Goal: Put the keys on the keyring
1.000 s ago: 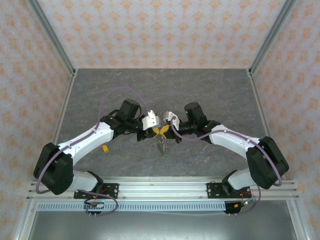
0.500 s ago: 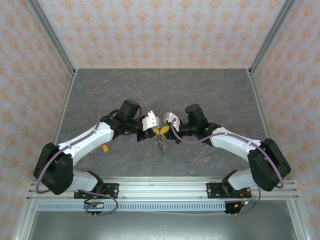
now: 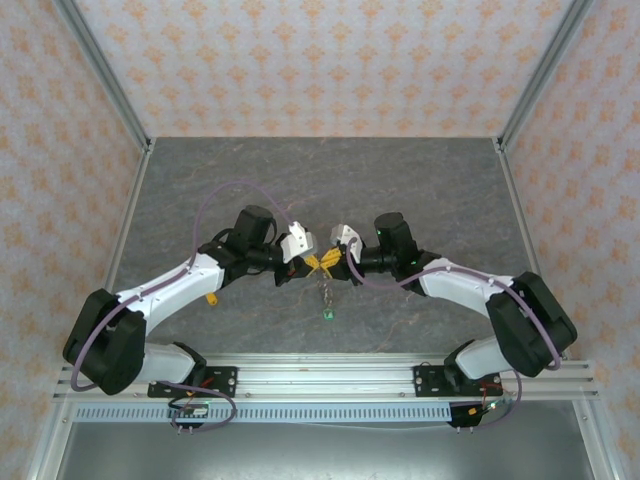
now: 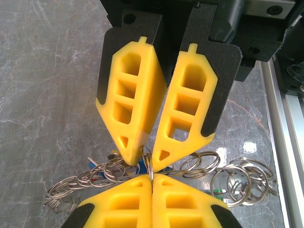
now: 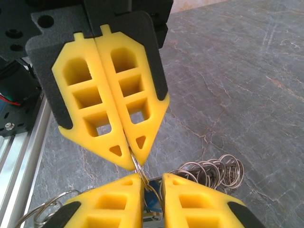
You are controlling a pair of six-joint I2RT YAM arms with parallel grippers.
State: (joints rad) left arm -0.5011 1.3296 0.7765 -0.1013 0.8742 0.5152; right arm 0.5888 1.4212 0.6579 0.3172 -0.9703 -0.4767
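The keyring (image 3: 323, 290), a chain of steel loops, hangs from the two meeting claw tips, with a green-tagged key (image 3: 328, 315) at its low end. Whether that end touches the bench (image 3: 420, 190) I cannot tell. Over the last second the bunch has drawn in slimmer, while the arms have barely shifted. The left claw (image 4: 152, 180) is clamped flat on one loop. The right claw (image 5: 152, 179) pinches a neighbouring loop, fingers a sliver apart, a blue key head (image 5: 153, 208) below them. That suggests a loop is being worked open. A yellow-orange key (image 3: 211, 297) lies well apart under the left arm — likely not yet threaded.
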